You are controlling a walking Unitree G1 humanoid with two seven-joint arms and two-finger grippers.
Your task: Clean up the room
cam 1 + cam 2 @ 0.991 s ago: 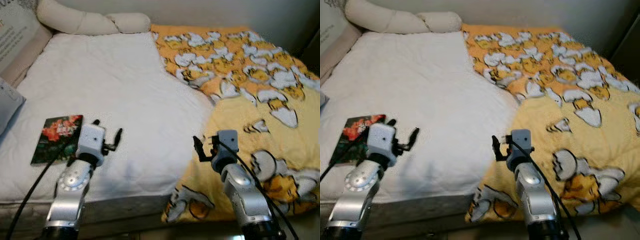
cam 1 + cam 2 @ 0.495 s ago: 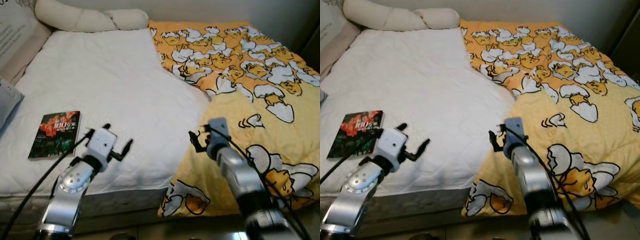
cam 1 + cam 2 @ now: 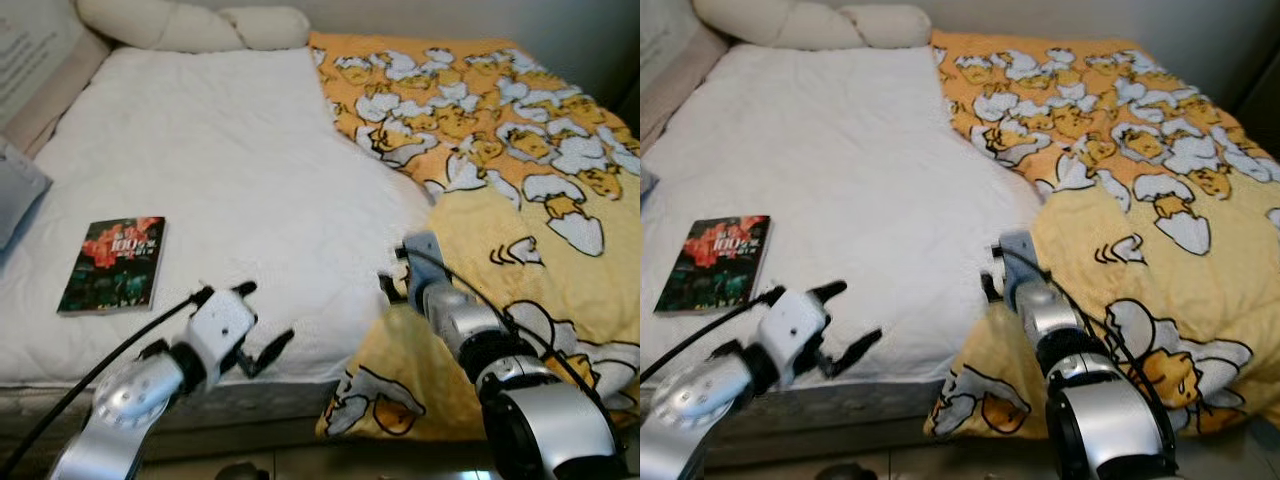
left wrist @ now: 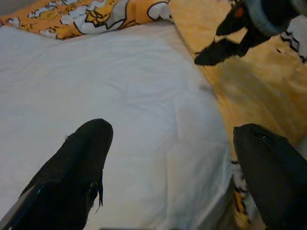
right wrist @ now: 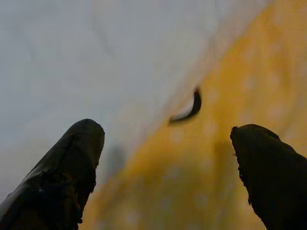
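At the folded edge of the yellow-orange duck-print blanket (image 3: 520,200) our right gripper (image 3: 392,283) hangs spread, left gripper (image 3: 252,322) spread too; we risk pinching the white quilted bed sheet (image 3: 220,170) along with it.

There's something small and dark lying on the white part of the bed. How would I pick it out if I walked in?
Look at the bed, its white sheet bare on the robot's left half and a yellow blanket with cartoon egg prints on the right half. Near the front left edge of the white sheet lies a book, flat and alone. Its dark cover with red flowers makes it the only dark thing on the white.
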